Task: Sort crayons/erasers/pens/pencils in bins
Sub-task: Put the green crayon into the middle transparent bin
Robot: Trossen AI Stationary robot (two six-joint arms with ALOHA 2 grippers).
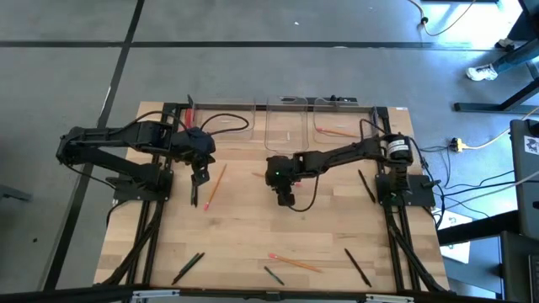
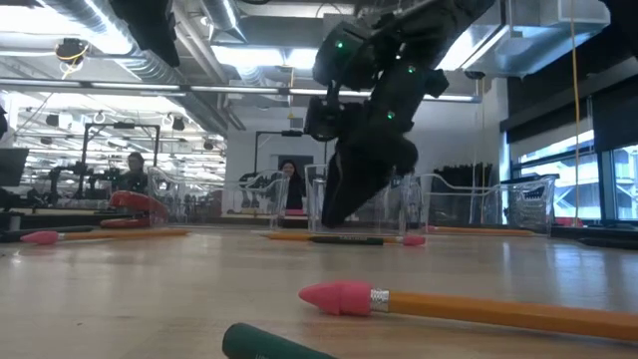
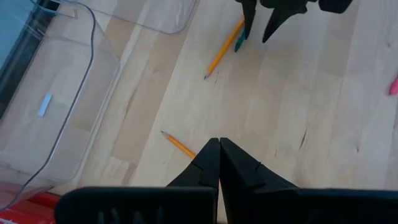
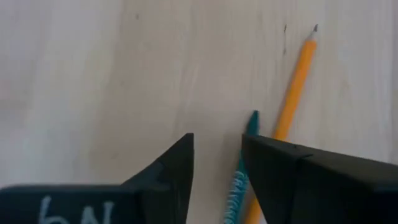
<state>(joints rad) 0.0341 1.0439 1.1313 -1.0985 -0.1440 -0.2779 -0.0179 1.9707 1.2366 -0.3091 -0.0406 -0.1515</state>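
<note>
While three clear bins point(image 1: 286, 126) line the far edge | right bin holds pencil point(image 1: 335, 132) | left hand point(image 3: 219, 163) pressed together | right hand point(image 4: 217, 158) spread

Wooden table point(image 1: 244, 240), pencils point(image 1: 296, 263) and pens point(image 1: 357, 267) scattered on it (some crayons point(image 1: 273, 275) too), bins point(image 1: 285, 126) along the far edge
</note>
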